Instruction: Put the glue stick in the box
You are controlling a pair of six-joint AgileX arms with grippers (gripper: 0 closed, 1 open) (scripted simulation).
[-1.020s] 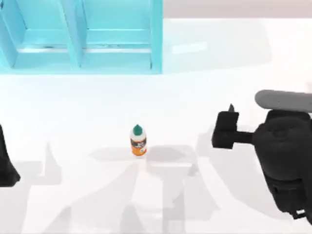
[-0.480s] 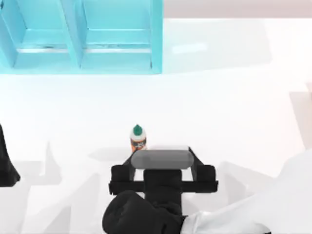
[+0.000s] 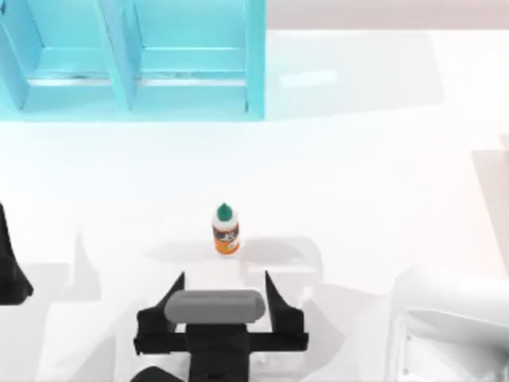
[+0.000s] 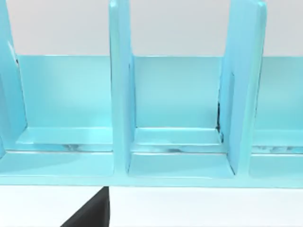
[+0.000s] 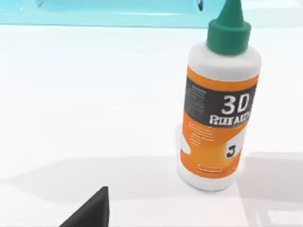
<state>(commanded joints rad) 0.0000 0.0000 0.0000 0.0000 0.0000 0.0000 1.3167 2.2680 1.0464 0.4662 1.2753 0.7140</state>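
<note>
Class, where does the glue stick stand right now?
In the top view the glue stick stands upright mid-table, just beyond the open right gripper, well short of the blue box.

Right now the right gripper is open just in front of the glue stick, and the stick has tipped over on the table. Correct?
Not quite. The glue stick has not tipped over; it stands upright on the white table, green cap up, as the right wrist view shows. The rest holds: the right gripper is open, fingers spread just short of the stick, not touching it, in the top view.
</note>
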